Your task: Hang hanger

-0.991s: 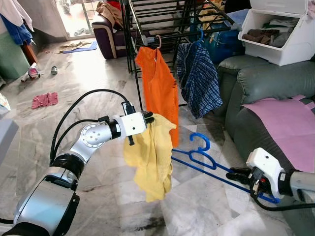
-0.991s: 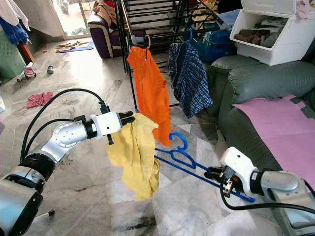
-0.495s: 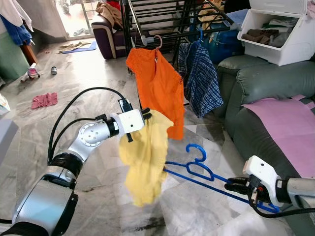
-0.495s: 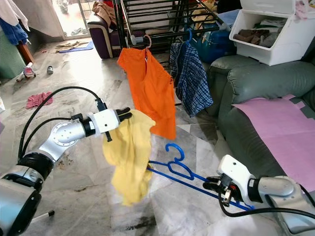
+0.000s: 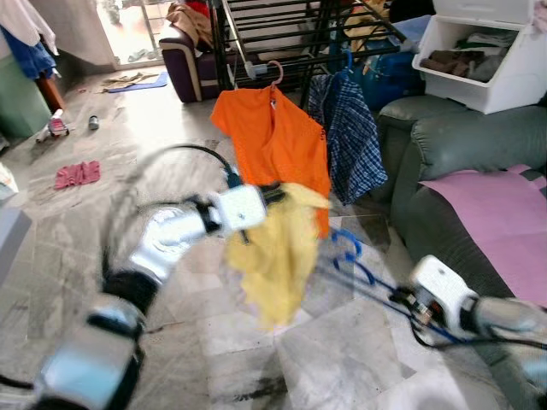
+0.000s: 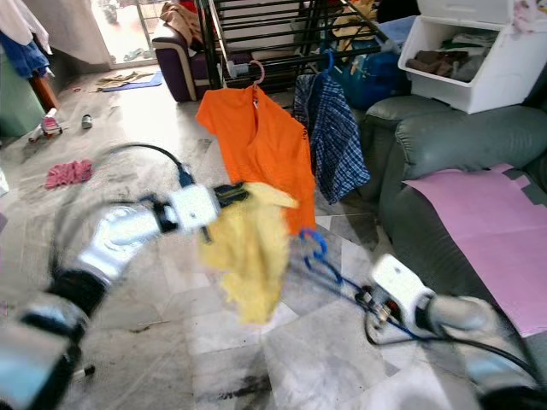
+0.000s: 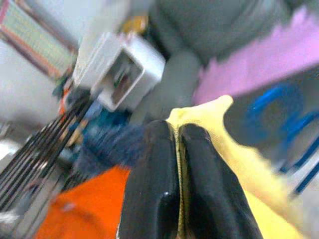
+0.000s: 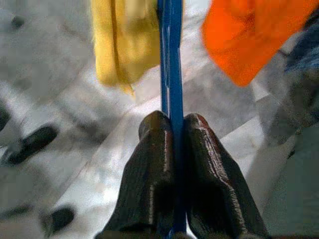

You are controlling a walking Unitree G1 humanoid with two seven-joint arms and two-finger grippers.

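Left gripper (image 7: 178,199), blurred, pinches the yellow cloth (image 5: 278,260) at its top edge, in front of the orange shirt (image 5: 273,145) on the drying rack (image 5: 256,34). Right gripper (image 8: 172,169) at four o'clock clamps the blue hanger (image 5: 349,256), partly hidden behind the cloth.

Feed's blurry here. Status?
Left claw clamped on yellow garment. Right claw clamped on blue hanger. Orange shirt hangs close behind.
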